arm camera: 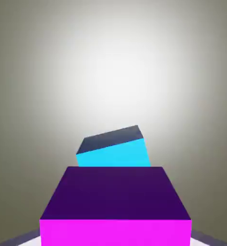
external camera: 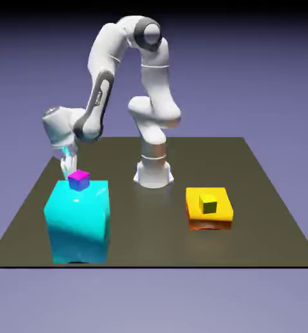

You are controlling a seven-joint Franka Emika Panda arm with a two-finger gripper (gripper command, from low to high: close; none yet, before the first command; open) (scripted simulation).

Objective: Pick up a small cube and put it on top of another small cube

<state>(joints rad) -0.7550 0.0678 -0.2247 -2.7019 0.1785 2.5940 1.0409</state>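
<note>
The small cube (external camera: 79, 179), magenta on top with purple-violet sides, shows at the far middle part of the big cyan block's (external camera: 77, 221) top in the exterior view. My gripper (external camera: 70, 170) comes down on it from behind and is shut on it. The exterior view does not show whether the cube rests on the block or hangs just over it. In the hand view the same small cube (arm camera: 115, 206) fills the bottom and hides my fingertips. Beyond it lies a tilted cyan and dark blue box shape (arm camera: 113, 149). The other small cube is at the exterior view's right.
A small yellow cube (external camera: 209, 204) sits on a flat yellow and orange slab (external camera: 209, 214) at the exterior view's right. The robot's base (external camera: 154, 170) stands at the table's far middle. The dark table (external camera: 260, 221) ends close in front of the cyan block.
</note>
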